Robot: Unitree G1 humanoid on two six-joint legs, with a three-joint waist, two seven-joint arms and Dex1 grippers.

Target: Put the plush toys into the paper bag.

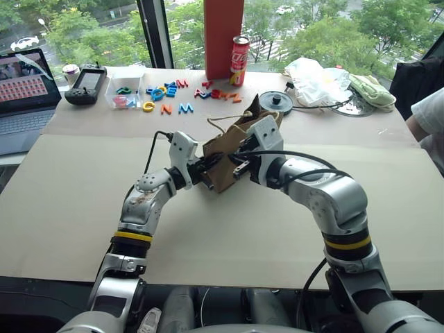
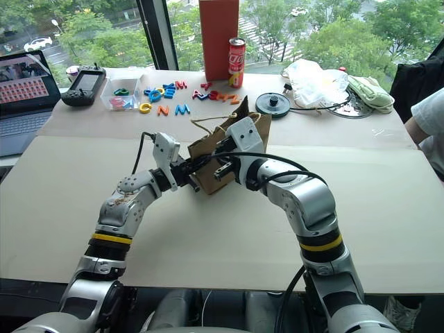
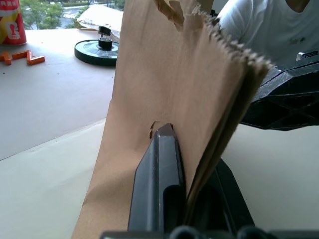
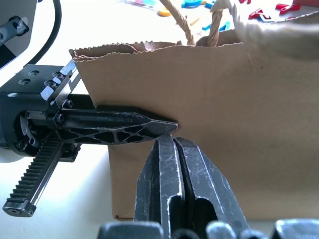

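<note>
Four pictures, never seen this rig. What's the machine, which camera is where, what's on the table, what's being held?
It is a humanoid robot with two arms, each ending in a two-fingered black end effector. The two wide pictures come from a stereo camera on its head, looking down over the arms. The two close pictures come from cameras on the wrists, looking along each arm's own fingers.

On the table lie a laptop, a handheld controller, coloured plastic letters, a tall red box, a drink can, a white plastic bag and a pale green cloth. A person's white sleeve shows at the side.

Both arms meet at the brown paper bag. The left end effector is shut on one wall of it; the right end effector is shut on the bag too.
</note>
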